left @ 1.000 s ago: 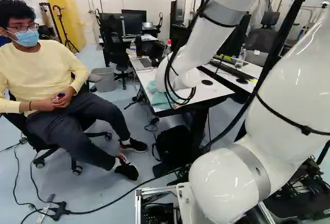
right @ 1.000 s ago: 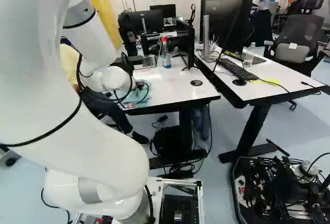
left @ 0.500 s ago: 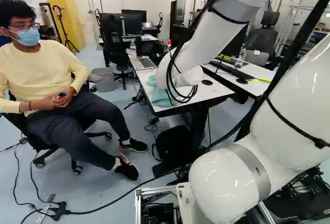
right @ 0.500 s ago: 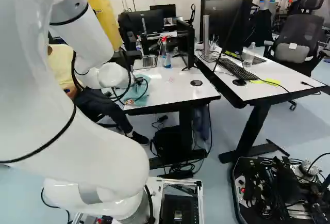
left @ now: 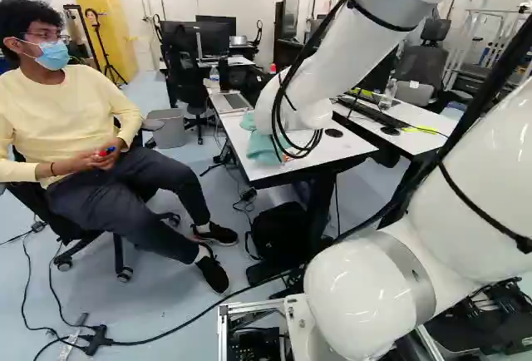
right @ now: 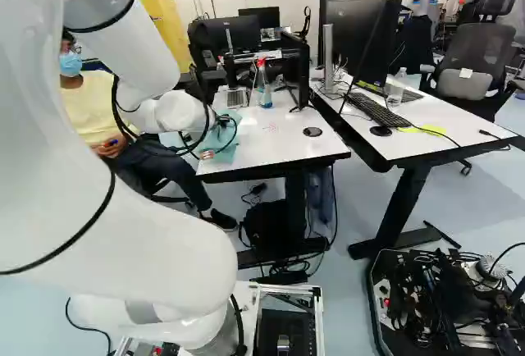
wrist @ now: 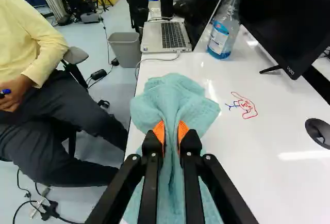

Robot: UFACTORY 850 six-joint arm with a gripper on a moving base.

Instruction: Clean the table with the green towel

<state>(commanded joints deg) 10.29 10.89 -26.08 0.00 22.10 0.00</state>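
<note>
You get bright, fairly even light, with small, hard glints on the white arm [left: 366,299] in the left base view. In your wrist view, glare streaks the white tabletop [wrist: 268,182]; your right base view shows pale sheen on the floor [right: 492,208].

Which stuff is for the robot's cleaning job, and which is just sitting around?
For the job:
green towel, held in the claw
white table
red-and-blue doodle, probably for wiping

Just around:
laptop
grey bin
keyboard
spray bottle, though it might help
</note>
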